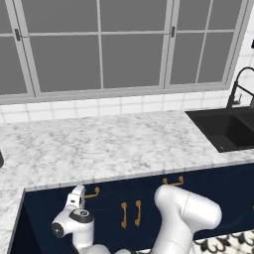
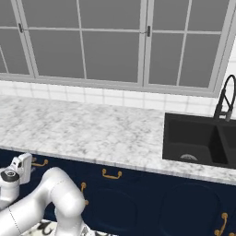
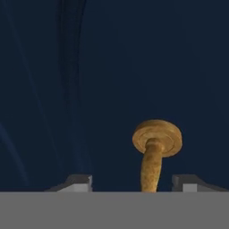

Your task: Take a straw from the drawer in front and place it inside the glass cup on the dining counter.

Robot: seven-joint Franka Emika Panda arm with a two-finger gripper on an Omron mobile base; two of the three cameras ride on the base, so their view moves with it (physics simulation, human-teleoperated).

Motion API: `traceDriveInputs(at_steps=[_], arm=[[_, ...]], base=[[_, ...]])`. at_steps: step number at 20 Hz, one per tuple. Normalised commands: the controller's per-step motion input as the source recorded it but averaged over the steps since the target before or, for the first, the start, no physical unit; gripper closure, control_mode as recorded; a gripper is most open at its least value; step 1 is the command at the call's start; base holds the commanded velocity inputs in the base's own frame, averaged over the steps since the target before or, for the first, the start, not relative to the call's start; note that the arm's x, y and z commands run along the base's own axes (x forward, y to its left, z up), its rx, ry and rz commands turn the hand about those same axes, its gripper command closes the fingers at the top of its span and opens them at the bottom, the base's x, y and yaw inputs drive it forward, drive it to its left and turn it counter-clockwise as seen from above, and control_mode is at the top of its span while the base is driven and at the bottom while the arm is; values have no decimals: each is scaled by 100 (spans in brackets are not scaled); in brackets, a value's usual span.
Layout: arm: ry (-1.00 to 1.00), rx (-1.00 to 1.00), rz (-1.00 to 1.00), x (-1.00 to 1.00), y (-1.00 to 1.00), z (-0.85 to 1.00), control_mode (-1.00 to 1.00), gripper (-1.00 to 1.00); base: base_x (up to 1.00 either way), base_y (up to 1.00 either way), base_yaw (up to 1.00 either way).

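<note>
Jaws of the gripper [image 3: 133, 188] stand apart, one on each side of the brass handle [image 3: 155, 154], not squeezing yet. Behind it is the shut navy drawer [image 3: 112, 67]. That handle looks hard and smooth, so gripping its thin stem seems best.

Home kitchen, marble counter [image 1: 99, 144], black sink [image 2: 198, 143] with faucet [image 2: 225, 99], tiled backsplash [image 1: 99, 106], navy cabinets [image 2: 138, 203]

The sink [image 2: 198, 140] sits in the counter [image 1: 99, 144], to the right of the drawer [image 1: 59, 198].
</note>
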Motion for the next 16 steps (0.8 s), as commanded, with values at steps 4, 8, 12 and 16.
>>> traceDriveInputs(at_steps=[4,8,12,16], arm=[[10,-1,0,13,0,-67,-100,100],[11,0,0,7,0,-69,-100,100],[11,0,0,0,0,-68,-100,100],[10,0,0,0,0,-72,-100,100]], base=[[0,0,0],[0,0,0],[0,0,0],[0,0,0]])
